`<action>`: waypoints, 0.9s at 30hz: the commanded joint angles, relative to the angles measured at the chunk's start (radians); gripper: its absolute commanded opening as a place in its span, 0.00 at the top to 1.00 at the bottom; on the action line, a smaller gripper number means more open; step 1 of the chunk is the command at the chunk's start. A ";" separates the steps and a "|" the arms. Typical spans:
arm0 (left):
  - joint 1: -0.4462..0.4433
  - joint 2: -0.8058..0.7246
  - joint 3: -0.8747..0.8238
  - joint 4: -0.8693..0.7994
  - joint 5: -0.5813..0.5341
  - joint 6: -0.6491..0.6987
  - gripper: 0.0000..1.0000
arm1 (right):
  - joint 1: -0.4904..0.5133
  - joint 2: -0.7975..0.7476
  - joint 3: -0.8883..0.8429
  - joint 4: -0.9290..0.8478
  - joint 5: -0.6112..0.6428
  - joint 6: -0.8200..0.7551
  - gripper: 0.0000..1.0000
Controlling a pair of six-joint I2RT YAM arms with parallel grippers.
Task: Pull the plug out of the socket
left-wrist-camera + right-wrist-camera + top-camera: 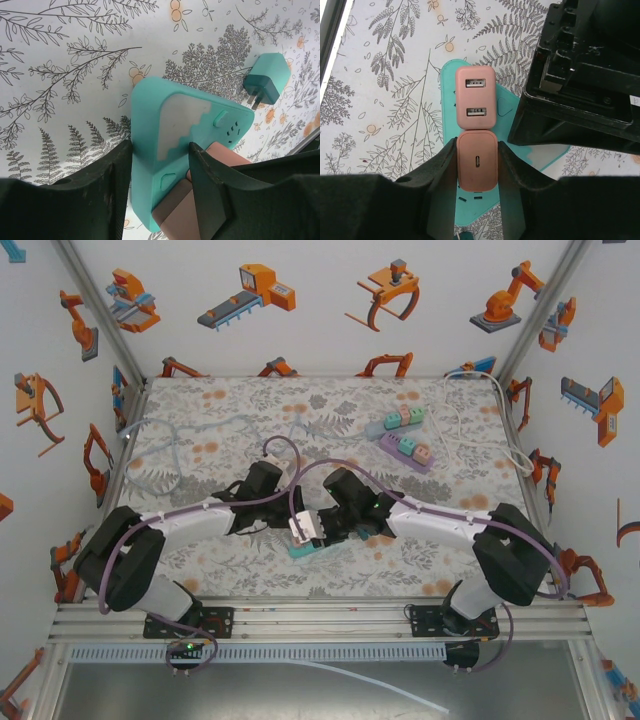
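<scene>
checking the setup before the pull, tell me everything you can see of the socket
The socket is a flat teal plastic block with rounded corners, a pale wavy panel and raised buttons, held tilted off the table. Two pink plugs stand in it; the right gripper clamps the nearer. The left gripper sits over it, one finger along its edge.

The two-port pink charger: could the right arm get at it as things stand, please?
Probably not directly: the right pincer is closed on the single-port pink charger, which blocks the two-port pink charger.
</scene>
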 commanded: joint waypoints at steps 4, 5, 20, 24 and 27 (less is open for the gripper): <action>-0.008 0.037 -0.071 -0.195 -0.106 0.064 0.54 | 0.003 -0.007 0.089 0.084 -0.092 0.074 0.74; -0.008 0.037 -0.080 -0.198 -0.117 0.067 0.54 | -0.001 -0.007 0.091 0.089 -0.105 0.089 0.74; -0.017 0.063 -0.117 -0.161 -0.180 0.021 0.56 | 0.066 -0.103 0.012 0.024 0.022 -0.023 0.76; -0.017 0.062 -0.122 -0.159 -0.184 0.033 0.57 | 0.101 -0.110 0.006 -0.037 0.072 -0.050 0.77; -0.019 0.055 -0.123 -0.166 -0.188 0.043 0.57 | 0.100 -0.113 -0.009 -0.009 0.073 -0.011 0.77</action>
